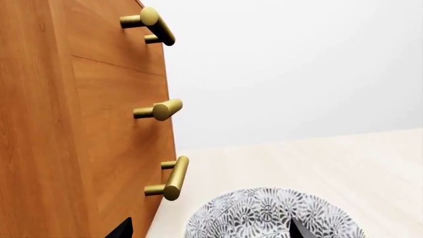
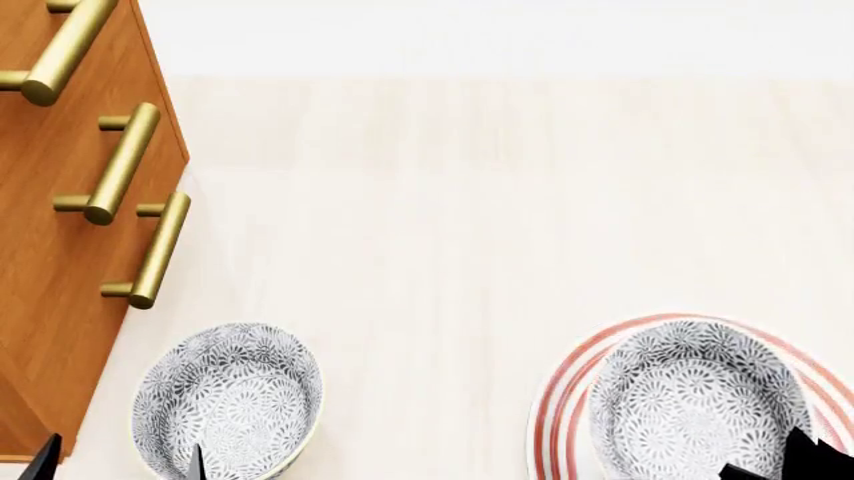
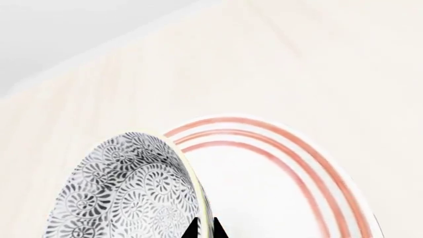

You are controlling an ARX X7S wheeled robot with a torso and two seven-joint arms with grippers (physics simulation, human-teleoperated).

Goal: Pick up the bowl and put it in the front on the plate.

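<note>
Beside the wooden cabinet [image 2: 54,260], on the pale desk [image 2: 441,250], sits one patterned bowl [image 2: 230,400], white with dense grey flowers inside and out. It stands just beside the cabinet's lower corner, below the lowest of three brass handles [image 2: 150,250]. Two dark tips of the left tool [image 2: 123,462] show at the head view's lower edge, one near the cabinet's base and one over the bowl's near rim, so its fingers stand spread, straddling that rim without closing on it. The left wrist view gives the same: a dark tip [image 1: 297,230] against the bowl's wall [image 1: 264,215] and another [image 1: 122,229] off by the cabinet front [image 1: 79,124], with the brass handles [image 1: 173,177] rising above.

Well apart from the cabinet, across the bare desk, lies the plate [image 2: 567,410], wide and white with thin red rings near its rim. A second bowl [image 2: 694,400] of the same pattern is held just above it, hiding most of its middle. The right tool [image 2: 787,460] shows as dark shapes at that bowl's near rim. From the right wrist view, two dark fingertips [image 3: 193,229] sit close on either side of the bowl's thin rim [image 3: 132,188], pinching it, with the plate's red rings [image 3: 284,158] beyond the bowl.
</note>
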